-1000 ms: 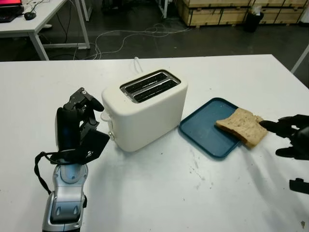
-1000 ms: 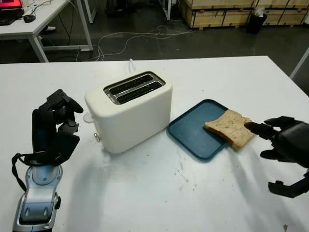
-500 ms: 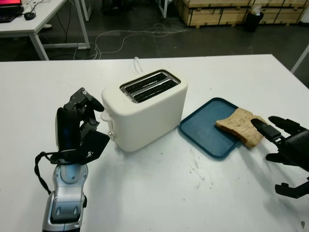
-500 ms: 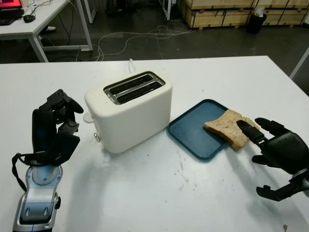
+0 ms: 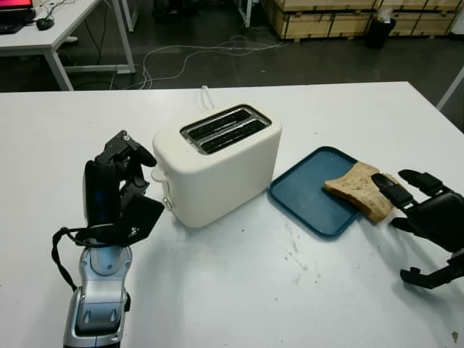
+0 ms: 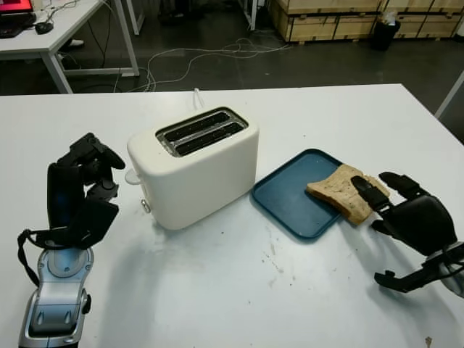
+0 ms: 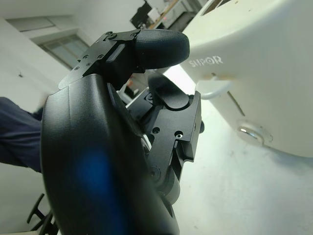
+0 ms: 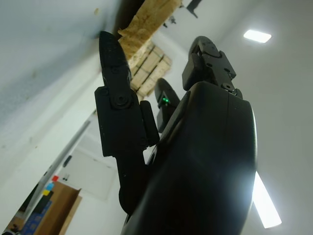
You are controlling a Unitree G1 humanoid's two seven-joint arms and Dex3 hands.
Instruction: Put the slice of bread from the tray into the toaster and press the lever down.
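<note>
The right hand (image 6: 409, 221) is low over the white table (image 5: 239, 290), at the outer edge of the blue tray (image 5: 312, 190). It holds nothing and is open. One of its black fingers (image 6: 370, 194) reaches over the near edge of the slice of bread (image 5: 357, 187), and the thumb sits lower, close to the table surface. From the right wrist view one finger (image 8: 113, 73) points toward the underside of the bread (image 8: 146, 17), but whether it touches cannot be told.

The bread lies ahead of the right hand's fingertips, partly on the tray and partly hanging over the rim nearest that hand. It is brown and speckled, and tilted up a little against the rim.

Beyond the tray from the right hand stands the toaster (image 5: 217, 163), cream-white, with two empty slots on top. The tray's far corner is just beside the toaster's side wall.

The left hand (image 5: 119, 185) is raised upright on the other side of the toaster, near its end face. Its fingers are curled in and it grips nothing. In the left wrist view the lever (image 7: 215, 89) and a round knob (image 7: 249, 133) below it show on the toaster's end face, just past the curled fingers (image 7: 159, 46). The lever is up and apart from the left hand.
</note>
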